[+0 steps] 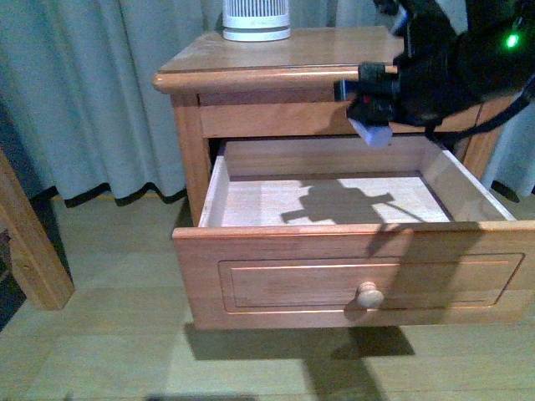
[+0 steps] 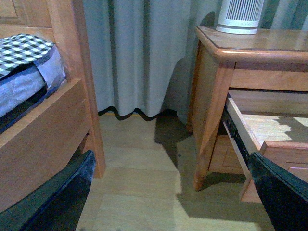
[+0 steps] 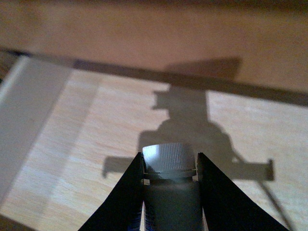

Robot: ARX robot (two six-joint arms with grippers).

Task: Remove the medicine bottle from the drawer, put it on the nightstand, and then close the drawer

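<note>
My right gripper (image 1: 372, 117) hangs above the back right of the open drawer (image 1: 351, 284), shut on the small white medicine bottle (image 1: 372, 132). In the right wrist view both dark fingers (image 3: 126, 192) clamp the medicine bottle (image 3: 169, 166) just below its ribbed white cap, over the drawer's pale floor. The drawer is pulled far out of the brown nightstand (image 1: 276, 58) and nothing lies in it. My left gripper (image 2: 175, 192) is open, held well up and back in front of the nightstand (image 2: 260, 45) and bed, holding nothing.
A tall white ribbed device (image 1: 256, 21) stands at the back of the nightstand top. Grey curtains (image 1: 92, 92) hang behind. A wooden bed frame (image 2: 53, 125) with checked bedding stands to the left, its leg (image 1: 29, 251) near the drawer's left side.
</note>
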